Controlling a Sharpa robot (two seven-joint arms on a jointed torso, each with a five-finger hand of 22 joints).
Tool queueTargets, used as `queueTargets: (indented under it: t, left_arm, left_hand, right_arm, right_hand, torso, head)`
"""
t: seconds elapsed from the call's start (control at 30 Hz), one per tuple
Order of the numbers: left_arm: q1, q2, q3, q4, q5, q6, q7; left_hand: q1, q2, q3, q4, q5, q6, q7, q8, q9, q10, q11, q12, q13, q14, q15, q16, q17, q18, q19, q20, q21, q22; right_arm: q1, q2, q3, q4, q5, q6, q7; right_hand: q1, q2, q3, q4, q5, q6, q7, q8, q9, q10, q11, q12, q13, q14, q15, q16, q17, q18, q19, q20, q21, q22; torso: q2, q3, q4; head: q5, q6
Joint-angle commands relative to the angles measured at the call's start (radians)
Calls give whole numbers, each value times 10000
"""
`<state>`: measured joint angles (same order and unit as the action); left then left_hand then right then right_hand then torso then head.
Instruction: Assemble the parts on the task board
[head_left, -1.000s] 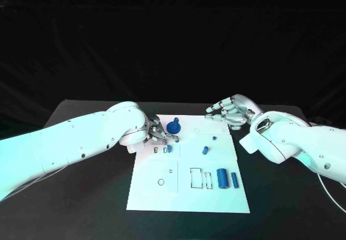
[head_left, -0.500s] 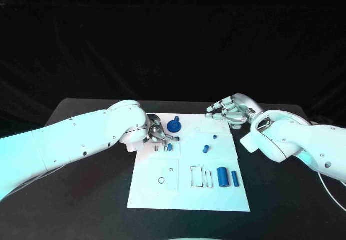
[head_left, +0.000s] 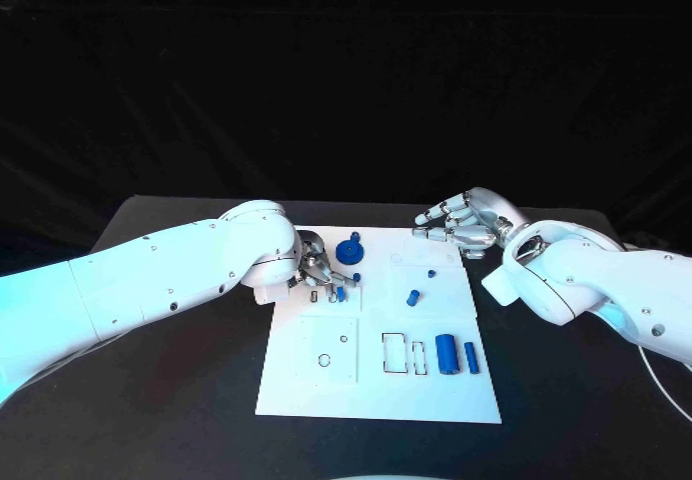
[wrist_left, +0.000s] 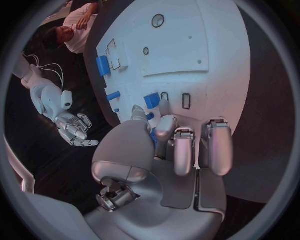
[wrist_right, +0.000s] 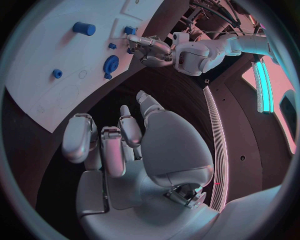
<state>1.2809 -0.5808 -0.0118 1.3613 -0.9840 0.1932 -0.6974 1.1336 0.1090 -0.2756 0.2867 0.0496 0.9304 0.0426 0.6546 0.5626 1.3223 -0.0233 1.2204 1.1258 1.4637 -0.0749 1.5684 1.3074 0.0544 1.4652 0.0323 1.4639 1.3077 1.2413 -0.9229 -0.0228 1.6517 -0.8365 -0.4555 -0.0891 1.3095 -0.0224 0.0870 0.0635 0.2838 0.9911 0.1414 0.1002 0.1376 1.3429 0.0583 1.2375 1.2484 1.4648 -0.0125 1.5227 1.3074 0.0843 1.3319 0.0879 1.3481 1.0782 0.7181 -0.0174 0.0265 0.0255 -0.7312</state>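
Note:
The white task board (head_left: 378, 385) lies in the middle of the black table. My left hand (head_left: 320, 272) hovers over its far left part, beside a blue gear-like part (head_left: 351, 253). In the left wrist view its thumb and a finger (wrist_left: 164, 117) are by a small blue peg (wrist_left: 150, 116), close to a blue block (wrist_left: 152, 100) standing beside a slot. A small blue piece (head_left: 413, 297) and a tiny one (head_left: 431, 273) lie mid-board. Two blue cylinders (head_left: 446, 352) lie near the right edge. My right hand (head_left: 462, 225) hangs off the board's far right corner, fingers loosely bent and holding nothing.
Outlined rectangular slots (head_left: 392, 356) and a small round hole (head_left: 325, 358) mark the board's near half. Black table (head_left: 173, 400) surrounds the board on all sides. In the right wrist view the gear (wrist_right: 111, 65) and my left hand (wrist_right: 150, 50) show across the board.
My left hand has crept a little toward me over the board's far left slots, its fingertips now by the small blue peg. The right hand has stayed put.

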Motion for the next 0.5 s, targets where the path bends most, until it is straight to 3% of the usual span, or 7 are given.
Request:
queueTargets:
  t: [0.03, 0.5]
  left_arm:
    - [-1, 51, -8, -12, -26, 254, -131]
    - [-6, 110, -29, -16, -2, 139, -125]
  left_hand:
    - [162, 8, -75, -18, -28, -84, 12, 48, 49, 70, -9, 46, 22, 1071, -62, 24, 2634, -109, 11, -27, 25, 696]
    - [549, 151, -60, -67, -22, -133, -8, 216, 311, 31, -22, -6, -18, 1071, -69, 24, 2634, -86, -53, -29, -37, 606]
  right_arm:
    - [-9, 13, -3, -14, -71, 162, -44]
    - [-27, 111, -20, -124, -71, 240, -77]
  right_hand:
    - [51, 72, -38, -6, 210, 76, -6, 59, 16, -41, -44, -67, -20, 851, -67, -43, 1778, 134, -26, -13, -37, -11]
    - [69, 78, -33, -10, 279, 80, -8, 64, 19, -36, -48, -60, -15, 853, -69, -41, 1782, 133, -20, -15, -37, -7]
  torso:
    - [4, -7, -3]
    - [13, -7, -3]
  head:
    - [-10, -15]
    - [1, -45]
